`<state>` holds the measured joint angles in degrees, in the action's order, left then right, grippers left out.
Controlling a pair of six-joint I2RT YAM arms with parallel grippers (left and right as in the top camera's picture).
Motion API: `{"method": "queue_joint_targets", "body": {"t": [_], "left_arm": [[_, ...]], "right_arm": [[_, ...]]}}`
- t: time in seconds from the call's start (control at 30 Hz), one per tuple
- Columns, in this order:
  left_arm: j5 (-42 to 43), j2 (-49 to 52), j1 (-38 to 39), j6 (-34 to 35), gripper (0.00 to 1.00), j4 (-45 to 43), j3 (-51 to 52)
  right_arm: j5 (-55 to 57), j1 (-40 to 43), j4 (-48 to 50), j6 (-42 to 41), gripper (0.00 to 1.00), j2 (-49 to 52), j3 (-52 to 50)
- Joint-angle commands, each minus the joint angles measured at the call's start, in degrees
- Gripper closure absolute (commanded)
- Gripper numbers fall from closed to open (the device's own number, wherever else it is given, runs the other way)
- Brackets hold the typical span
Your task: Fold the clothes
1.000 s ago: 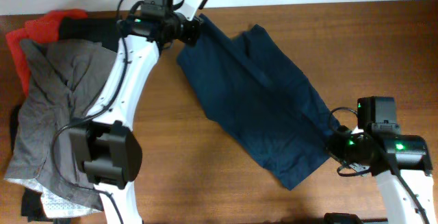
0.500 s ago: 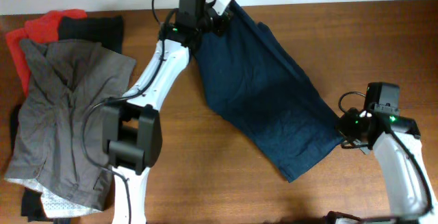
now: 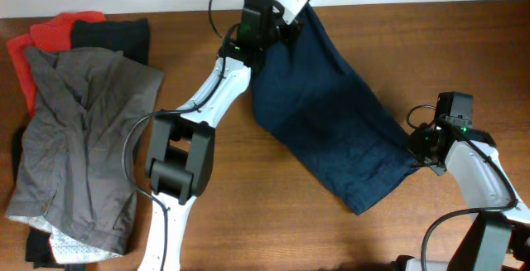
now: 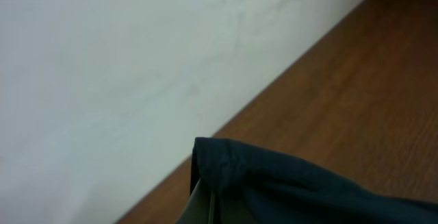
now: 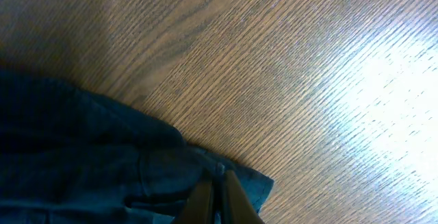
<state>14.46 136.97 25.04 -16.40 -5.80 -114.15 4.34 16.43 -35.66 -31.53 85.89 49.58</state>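
Note:
The dark navy blue shorts lie stretched diagonally across the table from the back middle to the front right. My left gripper is shut on their far corner near the back wall; the pinched cloth fills the bottom of the left wrist view. My right gripper is shut on their right corner, where the fingers pinch the hem just above the wood.
A pile of other garments sits at the left: a grey one on top, red and black ones behind it. A white wall runs along the table's back edge.
My left gripper has carried its corner of the shorts to the right along the back edge. My right gripper has moved down and toward the back with its corner. The shorts are pulled straighter.

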Motion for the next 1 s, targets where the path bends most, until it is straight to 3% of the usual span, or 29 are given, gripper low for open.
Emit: {"method": "queue_joint_targets", "body": {"t": [0.0,0.1,0.13,0.17,0.2,0.23,0.33,0.37,0.47,0.53,0.67,0.73,0.97], "left_arm": [[-0.79,3.08,0.37,0.76,0.99,-0.87,-1.18],[-0.85,4.52,0.59,0.76,0.98,-2.38,-1.18],[-0.92,4.92,0.59,0.76,0.73,-2.82,-1.18],[-0.92,5.16,0.57,0.76,0.04,-2.97,-1.18],[-0.94,5.22,0.55,0.76,0.01,-2.95,-1.18],[-0.92,5.22,0.42,0.79,0.01,-2.93,-1.18],[-0.94,5.20,-0.59,4.11,0.01,-1.68,-2.21],[-0.92,5.07,-1.38,6.05,0.01,1.03,-3.72],[-0.72,3.93,-3.67,6.69,0.01,14.62,-10.08],[-0.74,2.64,-6.01,6.49,0.01,30.36,-17.44],[-0.74,1.20,-9.49,6.51,0.01,54.27,-29.49],[-0.74,1.11,-11.43,6.51,0.01,67.63,-36.65],[-3.89,1.14,-13.60,6.49,0.01,75.71,-37.73]], "right_arm": [[3.13,0.52,0.50,-0.22,0.96,0.37,-0.52],[3.74,0.52,0.90,-0.24,0.96,0.42,-0.52],[3.91,0.52,1.07,-0.24,0.96,0.55,-0.52],[3.91,0.52,1.22,-0.24,0.96,0.68,-0.52],[3.89,0.52,1.38,-0.24,0.91,0.74,-0.52],[3.89,0.52,1.49,-0.24,0.71,0.76,-0.52],[3.80,0.52,1.51,-0.24,0.41,0.74,-0.50],[3.28,0.52,1.07,-0.20,0.36,0.61,-0.33],[0.28,0.52,-2.21,1.33,0.31,-0.13,1.97],[-4.28,0.52,-7.30,5.38,0.26,-1.40,6.36],[-13.73,0.46,-21.11,11.91,0.27,-2.12,15.34],[-15.72,0.39,-26.43,12.66,0.27,-2.03,15.19],[-21.77,-3.10,-26.82,10.21,0.27,-1.95,4.66]]}}
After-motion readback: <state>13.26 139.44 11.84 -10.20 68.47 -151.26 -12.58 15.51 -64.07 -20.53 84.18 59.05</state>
